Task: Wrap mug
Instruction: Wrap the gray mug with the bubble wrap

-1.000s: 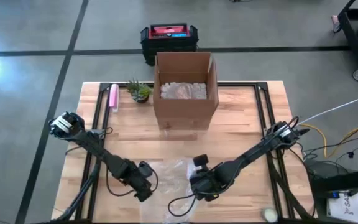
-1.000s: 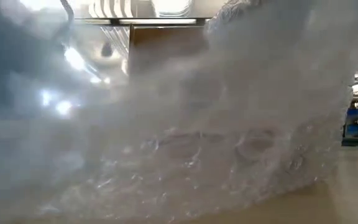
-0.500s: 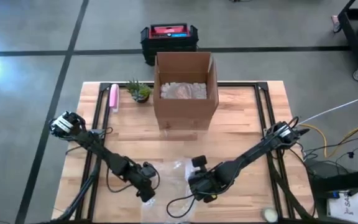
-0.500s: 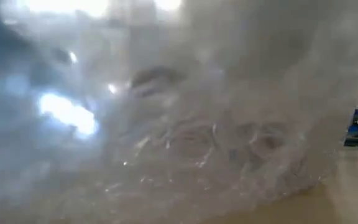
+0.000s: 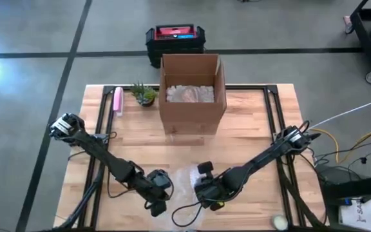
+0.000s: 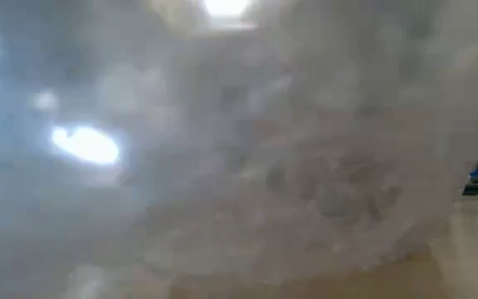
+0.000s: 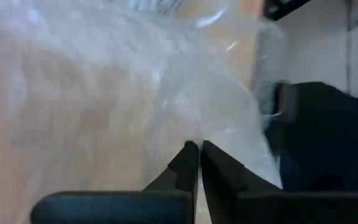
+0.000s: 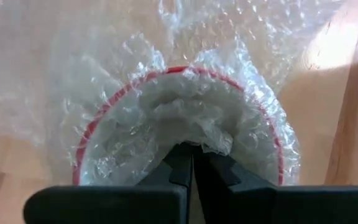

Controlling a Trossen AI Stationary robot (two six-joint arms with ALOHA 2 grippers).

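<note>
Both claws work at the near edge of the wooden bench (image 5: 250, 129), close together over a sheet of bubble wrap (image 5: 184, 180). In the high view the left claw (image 5: 158, 205) sits at the wrap's left side, and its wrist view shows its 2 dark fingers (image 7: 185, 163) pressed together on a gathered fold of the clear film, which fans away from the pinch across the wood. The right claw (image 5: 203, 193) is at the wrap's right side; in its wrist view the fingers are likewise closed, nipping wrap that has been stuffed into the mouth of the mug (image 8: 179, 124). The mug lies under the film with its opening turned toward that camera, its red rim showing as an arc through the bubbles, and wrap covers it all round. From above the mug itself cannot be made out beneath the arm and film.

At bench height, the low view is filled by blurred wrap right against the lens, with only a strip of wood at the lower right.

Farther back on the bench stands an open cardboard box (image 5: 192, 93) with pale packing inside. Left of it are a small green plant (image 5: 144, 94) and a pink object (image 5: 117, 100) lying along the frame rail. Beyond the bench, on the floor, sits a black and red case (image 5: 175, 36).
</note>
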